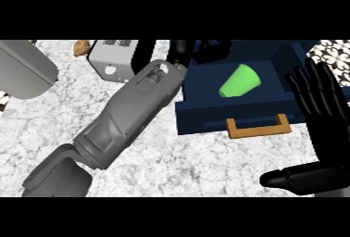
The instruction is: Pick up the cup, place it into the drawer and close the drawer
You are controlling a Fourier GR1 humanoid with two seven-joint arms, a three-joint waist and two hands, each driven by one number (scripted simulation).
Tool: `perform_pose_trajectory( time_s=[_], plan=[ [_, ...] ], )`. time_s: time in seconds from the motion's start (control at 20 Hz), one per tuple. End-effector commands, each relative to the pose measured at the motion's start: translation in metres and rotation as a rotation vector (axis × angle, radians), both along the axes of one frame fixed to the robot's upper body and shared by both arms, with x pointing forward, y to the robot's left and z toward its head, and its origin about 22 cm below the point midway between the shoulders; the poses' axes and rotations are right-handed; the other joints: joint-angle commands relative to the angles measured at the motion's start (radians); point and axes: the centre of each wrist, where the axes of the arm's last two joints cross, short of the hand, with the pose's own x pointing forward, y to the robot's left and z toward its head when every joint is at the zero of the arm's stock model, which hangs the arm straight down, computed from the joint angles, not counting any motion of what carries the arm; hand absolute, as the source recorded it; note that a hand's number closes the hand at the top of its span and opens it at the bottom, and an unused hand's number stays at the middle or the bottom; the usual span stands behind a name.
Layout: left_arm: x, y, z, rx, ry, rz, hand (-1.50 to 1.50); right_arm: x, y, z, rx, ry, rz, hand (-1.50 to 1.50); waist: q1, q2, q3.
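— Where is the bright green tapered cup (240,81)?
— Lying on its side inside the open dark blue drawer (205,92), above the drawer's tan wooden handle (258,127).
— And the left hand (184,50)?
— It sits at the drawer's back left corner, at the end of the grey forearm (130,115); whether its fingers are curled, I cannot tell.
— The right hand (318,99)?
— Spread wide with straight fingers, holding nothing, just right of the drawer.
— Anything else?
— A grey boxy toaster (113,60) on the white marbled counter (171,166).
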Motion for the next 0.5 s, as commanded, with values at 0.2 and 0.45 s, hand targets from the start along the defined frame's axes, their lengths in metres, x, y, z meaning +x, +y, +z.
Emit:
perform_pose_trajectory(
  time_s=[0.2, 0.45],
  plan=[
    [0.000, -0.004, -0.002, 0.069, -0.020, 0.045, -1.50, 0.004, 0.001, 0.009, 0.019, -0.030, 0.024, -1.50, -0.017, 0.007, 0.000],
    [-0.005, -0.005, -0.004, -0.053, -0.004, -0.017, -1.50, 0.010, -0.008, 0.004, 0.043, -0.029, 0.041, -1.50, -0.014, 0.009, 0.000]
  ],
)
